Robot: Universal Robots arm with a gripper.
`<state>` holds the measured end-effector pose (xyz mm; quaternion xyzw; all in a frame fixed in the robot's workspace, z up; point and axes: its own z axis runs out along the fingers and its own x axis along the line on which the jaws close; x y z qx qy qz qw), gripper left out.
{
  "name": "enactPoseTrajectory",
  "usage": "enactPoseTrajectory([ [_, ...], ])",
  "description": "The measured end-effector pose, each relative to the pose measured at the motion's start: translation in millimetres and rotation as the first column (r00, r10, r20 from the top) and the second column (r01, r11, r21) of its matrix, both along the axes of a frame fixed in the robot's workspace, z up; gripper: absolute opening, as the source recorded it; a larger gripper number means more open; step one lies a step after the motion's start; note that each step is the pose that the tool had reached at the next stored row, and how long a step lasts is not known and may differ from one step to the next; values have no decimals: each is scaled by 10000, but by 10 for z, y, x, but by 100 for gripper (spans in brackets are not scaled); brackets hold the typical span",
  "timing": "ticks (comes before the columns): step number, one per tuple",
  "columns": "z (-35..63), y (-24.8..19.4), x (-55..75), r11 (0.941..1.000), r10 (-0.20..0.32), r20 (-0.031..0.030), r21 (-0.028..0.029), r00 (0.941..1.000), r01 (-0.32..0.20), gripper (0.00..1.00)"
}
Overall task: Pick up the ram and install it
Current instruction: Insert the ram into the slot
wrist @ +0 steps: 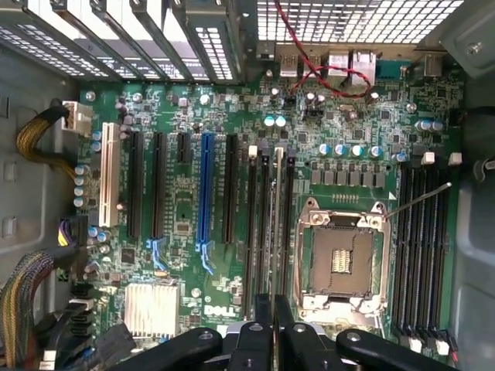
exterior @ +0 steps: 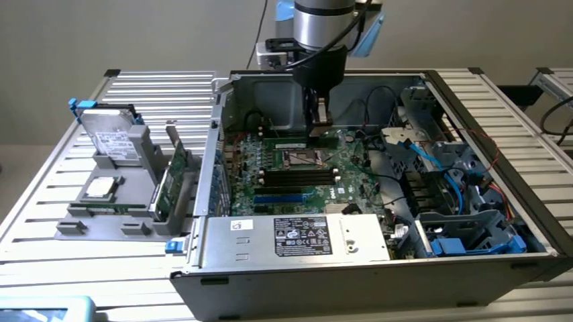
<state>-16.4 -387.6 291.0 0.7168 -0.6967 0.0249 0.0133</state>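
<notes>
My gripper (exterior: pixel 320 126) reaches down into the open computer case (exterior: pixel 484 121), over the green motherboard (exterior: pixel 268 194). It is shut on the ram (exterior: pixel 286 143), a thin green stick with a white label. In the wrist view the ram (wrist: pixel 277 224) appears edge-on as a pale strip running out from between the black fingers (wrist: pixel 261 325) of the gripper (wrist: pixel 274 309). It lines up with one of the black memory slots (wrist: pixel 252 232) beside the CPU socket (wrist: pixel 340 263). Whether it sits in the slot or hovers just above it, I cannot tell.
More black memory slots (wrist: pixel 421 247) lie on the socket's other side. Blue and black cables (exterior: pixel 430 161) fill the case toward the exterior view's right. The power supply (exterior: pixel 296 235) spans the near wall. Outside the case, on the exterior view's left, a rack holds a green expansion card (exterior: pixel 174 178) and a hard drive (exterior: pixel 112 141).
</notes>
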Motion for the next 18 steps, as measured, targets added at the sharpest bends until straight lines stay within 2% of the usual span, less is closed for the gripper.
enactPoseTrajectory([
  [5, -50, 7, 6, 9999, 1, -1, -141, 10000, -1, 13],
  [11, -88, 8, 7, 9999, 0, 0, -141, 10000, 0, 13],
  [18, -198, 9, 14, 9999, 0, 0, -141, 10000, 0, 13],
])
